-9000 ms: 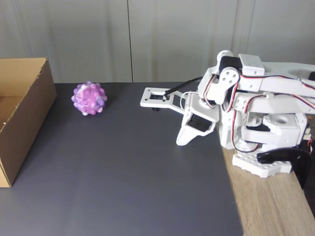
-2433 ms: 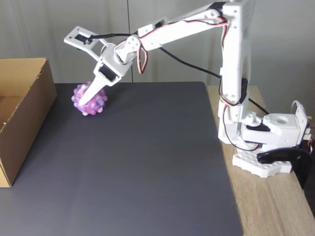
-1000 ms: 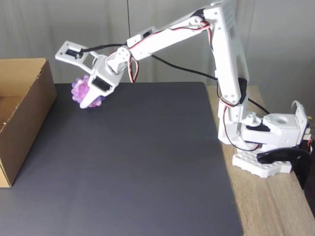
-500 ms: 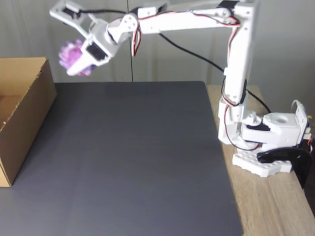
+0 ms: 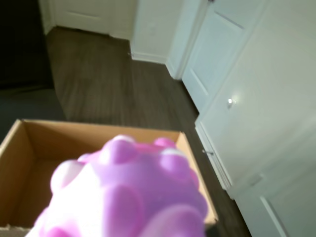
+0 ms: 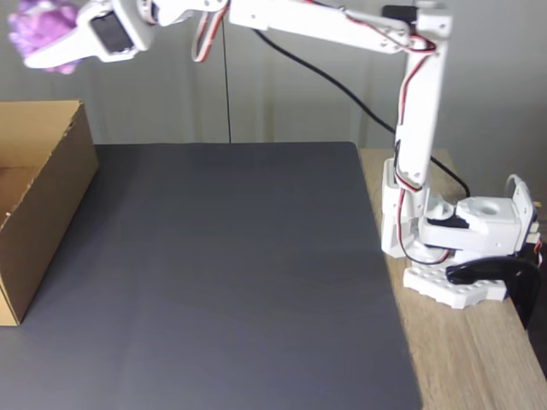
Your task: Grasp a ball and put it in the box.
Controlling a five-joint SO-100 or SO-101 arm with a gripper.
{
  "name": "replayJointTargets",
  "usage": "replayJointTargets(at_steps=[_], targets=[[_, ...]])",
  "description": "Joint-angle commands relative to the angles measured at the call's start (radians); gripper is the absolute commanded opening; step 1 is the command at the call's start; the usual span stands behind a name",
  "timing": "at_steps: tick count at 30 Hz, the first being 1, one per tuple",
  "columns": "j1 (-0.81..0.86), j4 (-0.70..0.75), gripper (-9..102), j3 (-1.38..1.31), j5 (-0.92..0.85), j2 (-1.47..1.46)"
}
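Note:
The knobbly purple and pink ball (image 6: 38,26) hangs high at the top left of the fixed view, above the far end of the box (image 6: 47,184). My gripper (image 6: 43,47) is shut on it. In the wrist view the ball (image 5: 128,197) bulges close at the bottom, and the open brown cardboard box (image 5: 98,136) lies behind and beneath it. The white arm reaches from its base at the right across the top of the fixed view.
A dark grey mat (image 6: 231,273) covers the table. The arm's white base (image 6: 461,248) stands on the wooden strip at the right. In the wrist view, a dark wood floor (image 5: 98,74) and white doors (image 5: 237,89) lie beyond the box.
My arm has lifted the ball off the mat and carried it up and leftward, from beside the box to high above the box's right wall.

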Motion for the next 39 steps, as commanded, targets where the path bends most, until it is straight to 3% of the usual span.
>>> replayJointTargets(at_steps=[1, 14, 20, 39], targets=[[-0.035, 0.005, 20, -0.152, 0.005, -0.044], [-0.066, 0.011, 19, -0.696, 0.002, -0.512], [-0.064, 0.109, 20, -1.042, 0.000, -0.781], [-0.069, 0.063, 19, -1.058, 0.006, -0.890]])
